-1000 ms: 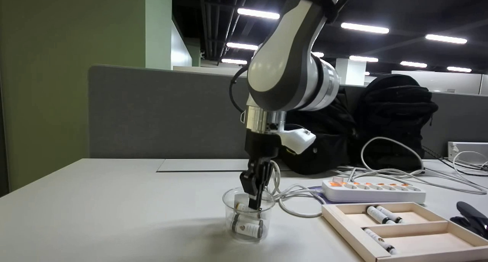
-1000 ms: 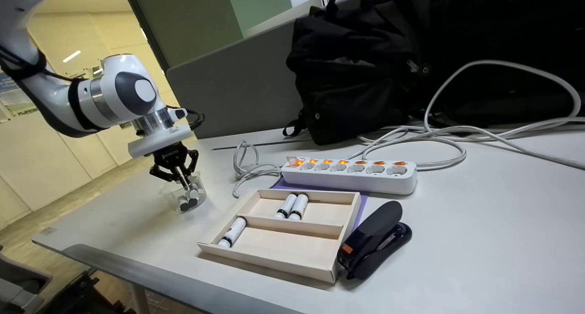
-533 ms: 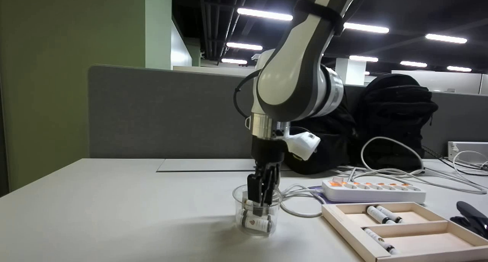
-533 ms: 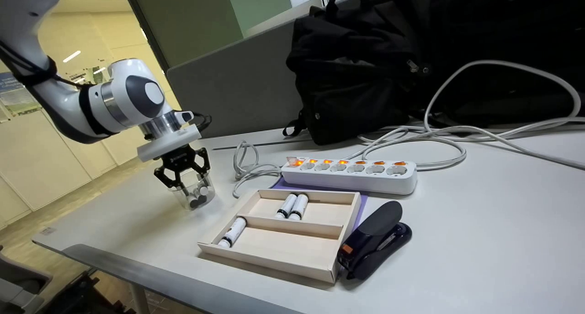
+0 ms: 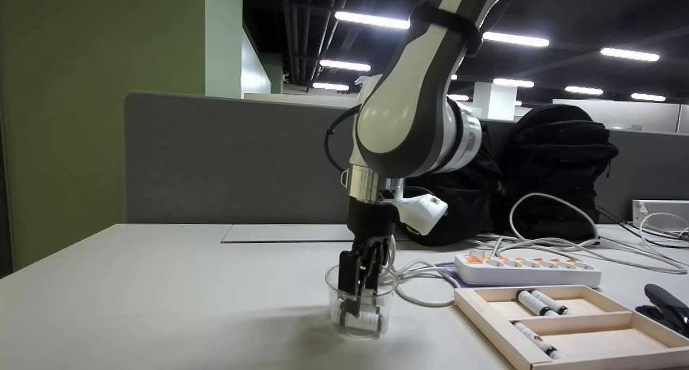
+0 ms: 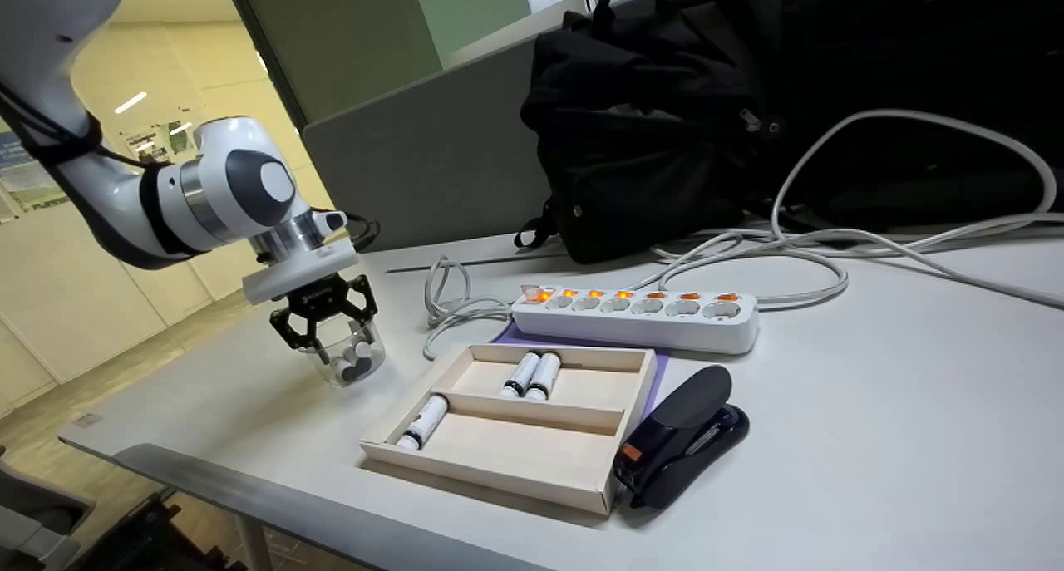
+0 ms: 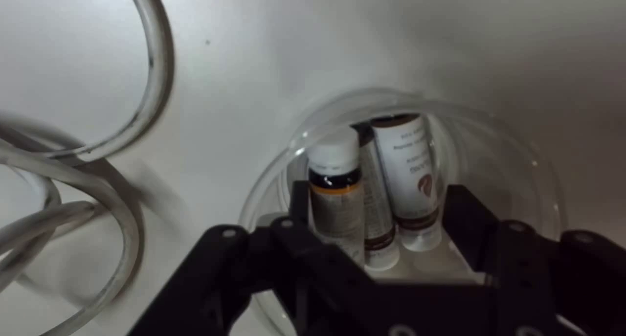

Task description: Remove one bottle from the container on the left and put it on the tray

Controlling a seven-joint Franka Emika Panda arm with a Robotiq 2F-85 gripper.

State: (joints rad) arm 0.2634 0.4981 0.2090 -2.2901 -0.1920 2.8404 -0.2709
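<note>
Wrist view: claw (image 7: 378, 201) wide in clear cup (image 7: 534, 163), fingers (image 7: 467, 223) either side of 3 bottles (image 7: 379, 204), label print (image 7: 405, 147) unreadable, 1 w/ brown mark (image 7: 425, 185). Both exterior views: tray (image 6: 524, 450) w/ 2 bottles (image 6: 545, 374) in far compt, 1 in near

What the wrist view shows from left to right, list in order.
Looped pale cable → orange-banded bottle → middle bottle → bottle with the brown emblem. The clear container is left out, since it surrounds all three bottles.
</note>
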